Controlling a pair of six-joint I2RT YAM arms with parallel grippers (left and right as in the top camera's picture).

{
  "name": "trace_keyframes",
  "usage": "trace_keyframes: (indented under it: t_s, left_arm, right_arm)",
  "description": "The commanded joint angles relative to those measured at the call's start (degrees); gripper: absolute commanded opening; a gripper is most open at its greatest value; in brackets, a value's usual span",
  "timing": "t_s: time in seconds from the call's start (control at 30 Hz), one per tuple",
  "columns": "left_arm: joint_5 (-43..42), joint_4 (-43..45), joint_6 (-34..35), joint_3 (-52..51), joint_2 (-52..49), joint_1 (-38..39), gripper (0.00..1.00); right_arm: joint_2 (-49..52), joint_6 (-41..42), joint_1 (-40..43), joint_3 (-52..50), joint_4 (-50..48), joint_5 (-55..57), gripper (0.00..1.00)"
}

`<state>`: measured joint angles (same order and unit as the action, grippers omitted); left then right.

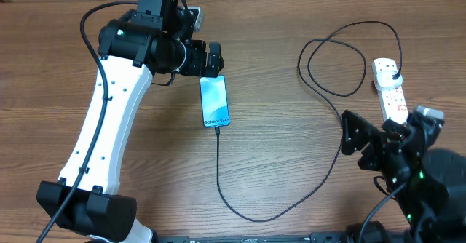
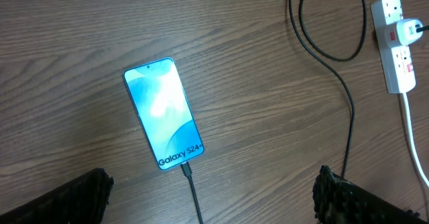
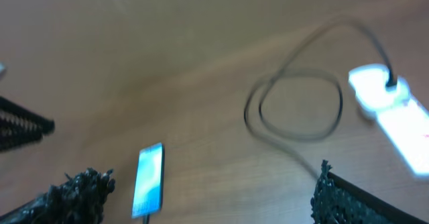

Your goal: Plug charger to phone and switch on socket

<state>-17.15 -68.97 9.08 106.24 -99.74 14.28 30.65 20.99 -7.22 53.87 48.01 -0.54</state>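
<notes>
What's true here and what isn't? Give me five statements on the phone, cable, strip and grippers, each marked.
1. The cable is plugged into the phone. True.
2. The phone lies face down. False: it lies face up.
3. The cable's other end sits in the strip. True.
4. The left gripper holds the phone. False: it is open and empty, and the phone lies on the table.
5. The right gripper is shut. False: it is open and holds nothing.
</notes>
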Motion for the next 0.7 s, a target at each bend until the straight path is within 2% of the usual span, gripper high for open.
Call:
trace_keyframes:
  t_s: [0.0, 0.23, 0.67]
  left_arm:
    - [-0.2, 0.2, 0.3, 0.4, 0.0, 0.4, 1.0]
    - [-0.2, 0.2, 0.3, 0.4, 0.0, 0.4, 1.0]
    - [-0.2, 0.2, 0.3, 0.4, 0.0, 0.4, 1.0]
  right_arm:
    - [-5.2, -3.2, 2.1, -6.2, -6.2, 0.8, 1.0]
    - [-16.2, -3.8, 3.5, -24.0, -24.7, -0.2, 1.0]
    - [-30.5, -12.6, 3.5, -43.5, -34.0, -8.0, 1.0]
